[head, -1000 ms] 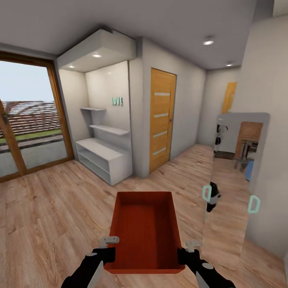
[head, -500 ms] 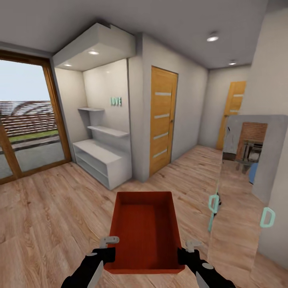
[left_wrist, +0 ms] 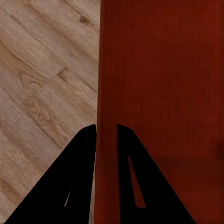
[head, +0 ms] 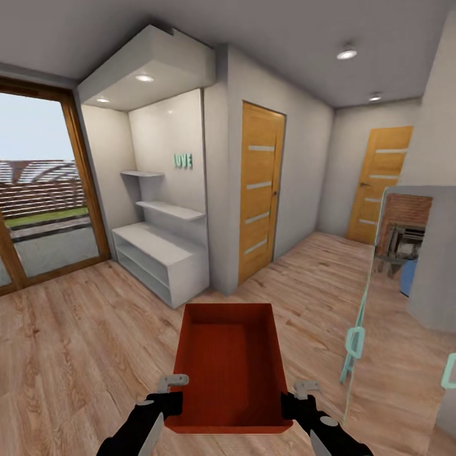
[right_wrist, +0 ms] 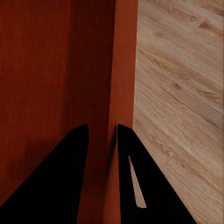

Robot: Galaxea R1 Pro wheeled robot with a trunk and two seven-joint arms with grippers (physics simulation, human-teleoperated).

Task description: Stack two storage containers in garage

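I carry one orange-red open-top storage container in front of me, above a light wood plank floor. My left gripper is shut on its left wall, and the left wrist view shows that gripper with its black fingers pinching the thin wall of the container. On the opposite wall my right gripper is shut as well; in the right wrist view the gripper straddles the rim of the container. The container is empty.
Ahead stands a white alcove with shelves and a low cabinet, and a wooden door beside it. A second wooden door ends the hallway at the right. A glass door is at the left, a mirrored panel close on the right.
The whole view has spread outward, so the camera moved forward: the far hallway door shows more fully and the mirrored panel slid right. The container stays held the same way.
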